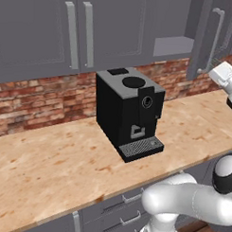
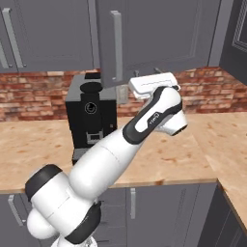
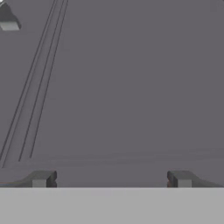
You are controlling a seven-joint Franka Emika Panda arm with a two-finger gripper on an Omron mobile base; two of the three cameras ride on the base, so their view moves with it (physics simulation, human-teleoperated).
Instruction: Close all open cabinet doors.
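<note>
1. While our arm (image 2: pixel 111 159) reaches up from the base, we see its hand (image 2: pixel 153 85) raised to the lower edge of an open cabinet door (image 2: pixel 112 38) above the counter (image 1: pixel 50 158).
2. We find that door swung out from the cabinet row, its silver bar handle (image 2: pixel 116 46) facing the right base camera; in the left base view it hangs at the upper right, and the shelf (image 1: pixel 173 45) behind it lies exposed.
3. We see our gripper (image 3: pixel 111 178) spread wide, its two dark fingertips (image 3: pixel 41 178) far apart and holding nothing, close against the flat grey face of the door (image 3: pixel 131 87).
4. We count two more cabinet doors (image 1: pixel 40 30) shut, flush in the row above the brick wall (image 1: pixel 42 98).
5. We note a black coffee machine (image 1: pixel 129 111) standing on the counter near the wall, below the doors.
</note>
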